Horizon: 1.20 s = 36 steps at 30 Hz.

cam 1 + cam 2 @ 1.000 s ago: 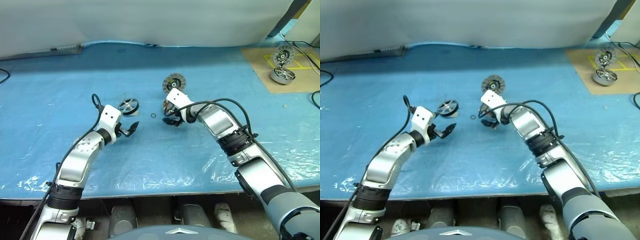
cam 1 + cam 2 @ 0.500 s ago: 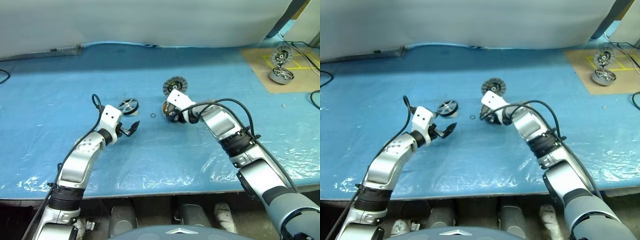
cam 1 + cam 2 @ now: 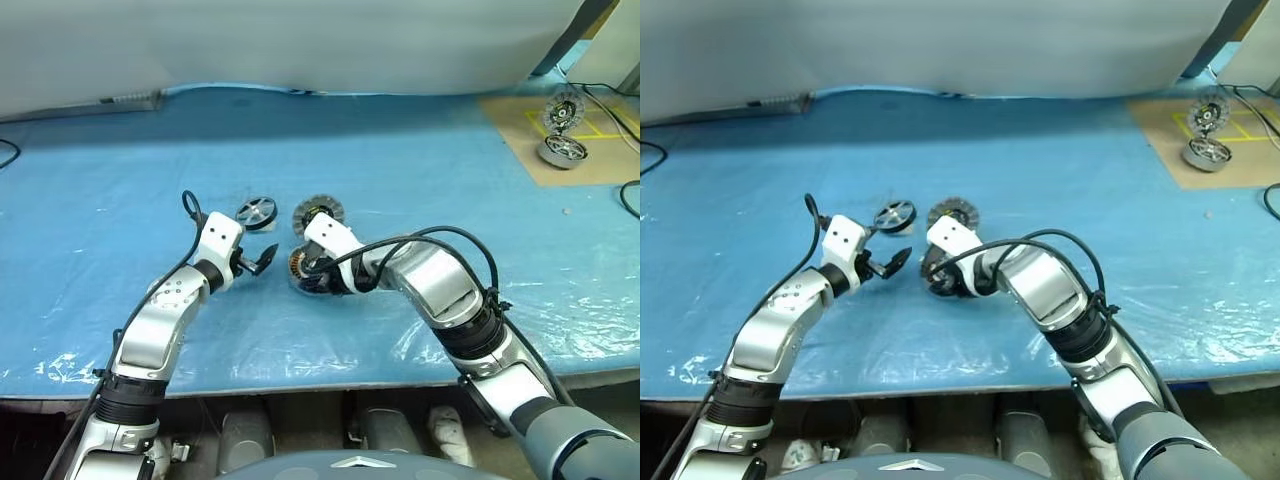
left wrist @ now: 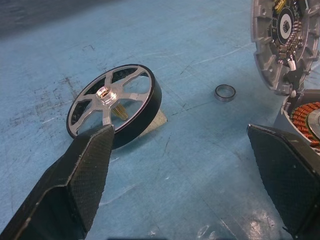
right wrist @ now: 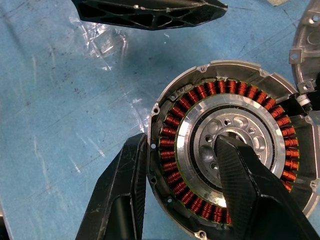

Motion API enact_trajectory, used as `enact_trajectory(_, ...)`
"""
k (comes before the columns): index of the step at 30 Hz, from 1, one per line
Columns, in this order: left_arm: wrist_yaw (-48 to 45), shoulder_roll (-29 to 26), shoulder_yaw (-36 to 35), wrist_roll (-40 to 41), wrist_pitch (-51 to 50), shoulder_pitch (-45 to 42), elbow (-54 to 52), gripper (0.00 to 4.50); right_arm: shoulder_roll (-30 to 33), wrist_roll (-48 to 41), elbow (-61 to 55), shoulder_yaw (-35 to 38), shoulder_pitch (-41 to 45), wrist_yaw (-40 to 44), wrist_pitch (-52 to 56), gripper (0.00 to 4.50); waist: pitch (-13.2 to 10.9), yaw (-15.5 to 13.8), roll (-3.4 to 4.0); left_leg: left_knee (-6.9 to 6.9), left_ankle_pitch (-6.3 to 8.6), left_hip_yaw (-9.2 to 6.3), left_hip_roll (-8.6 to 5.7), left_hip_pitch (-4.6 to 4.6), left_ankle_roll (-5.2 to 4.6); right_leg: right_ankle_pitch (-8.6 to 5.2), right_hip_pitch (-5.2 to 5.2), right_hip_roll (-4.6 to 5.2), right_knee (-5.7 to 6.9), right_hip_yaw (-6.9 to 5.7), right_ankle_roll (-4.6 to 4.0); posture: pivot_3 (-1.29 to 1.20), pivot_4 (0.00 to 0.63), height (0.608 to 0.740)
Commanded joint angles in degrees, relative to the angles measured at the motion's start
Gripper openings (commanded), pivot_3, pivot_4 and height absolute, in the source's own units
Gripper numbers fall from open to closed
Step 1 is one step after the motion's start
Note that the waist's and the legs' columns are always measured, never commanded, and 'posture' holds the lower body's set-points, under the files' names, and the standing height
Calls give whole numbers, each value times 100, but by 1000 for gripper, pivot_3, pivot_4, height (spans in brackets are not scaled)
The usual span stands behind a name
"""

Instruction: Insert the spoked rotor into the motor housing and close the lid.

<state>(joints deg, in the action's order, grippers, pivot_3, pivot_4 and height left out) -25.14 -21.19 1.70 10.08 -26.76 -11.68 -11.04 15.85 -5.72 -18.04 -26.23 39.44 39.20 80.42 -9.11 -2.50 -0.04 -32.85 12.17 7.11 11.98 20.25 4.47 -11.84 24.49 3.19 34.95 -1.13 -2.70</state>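
The spoked rotor (image 3: 257,212) lies on the blue sheet, its silver spokes up, tilted on a small scrap (image 4: 112,102). My left gripper (image 3: 262,260) hovers open just in front of it, nothing between its fingers. To the right sits the motor housing (image 3: 300,268), copper coils showing (image 5: 172,145). My right gripper (image 3: 322,275) is shut on the housing's wall, one finger (image 5: 125,185) outside the rim, the other (image 5: 240,175) in the centre. The lid (image 3: 318,212) stands upright at the housing's far edge, striped ring facing me.
A small metal ring (image 4: 225,92) lies loose between rotor and housing. At the far right a similar motor unit (image 3: 563,150) rests on tan cardboard (image 3: 525,140). A cable (image 3: 630,195) lies at the right edge. The table's front edge runs close below my arms.
My right gripper closed on the housing and dragged it, lid attached, left and nearer, up beside the rotor. The left arm stayed still.
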Motion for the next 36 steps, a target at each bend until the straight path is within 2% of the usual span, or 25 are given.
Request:
enact_trajectory(1, -7, -57, -83, 2, 46, -11, -201, 4500, 148, 137, 111, -80, -25, -446, -203, 1744, 0, -7, 0, 0, 0, 0, 0, -1, 0, 0, -1, 0, 0, 0, 0, 0, 150, 740)
enact_trajectory(11, -23, -32, -64, -1, 101, -89, -92, 4500, 288, 134, 464, -123, 35, -1018, -563, 1744, 0, -19, 1, 5, 0, 0, -3, -16, 0, 0, -19, 2, -6, 0, 1, 0, 150, 740)
enact_trajectory(18, -55, -76, -97, 4, 99, -90, -96, 4500, 262, -226, 84, 235, 168, -982, -129, 4040, -1, -21, 1, 11, 0, 0, -3, -15, 0, 0, -19, 2, -13, 0, 2, 0, 150, 740)
enact_trajectory(26, -86, -111, -105, 15, 106, -81, -91, 4500, 9, -839, -664, 992, 451, -991, 1062, 4040, -2, 1, 3, 18, 0, -1, -2, -17, 1, 0, -18, -1, -17, 0, 2, 0, 150, 740)
enact_trajectory(30, -143, -149, -124, 35, 109, -90, -65, 4500, -78, -1101, -784, 1216, 455, -1019, 1208, 4040, -3, -7, 4, 19, 0, -1, -3, -17, 1, 0, -18, -1, -18, 0, 2, 0, 150, 740)
enact_trajectory(36, -854, -356, -35, 457, -96, -122, -147, 4500, -56, -1427, -1080, 1521, -248, -831, -89, 4040, -3, -20, 5, 22, 0, 0, -2, -17, 2, -1, -18, 0, -20, 0, 3, 0, 150, 740)
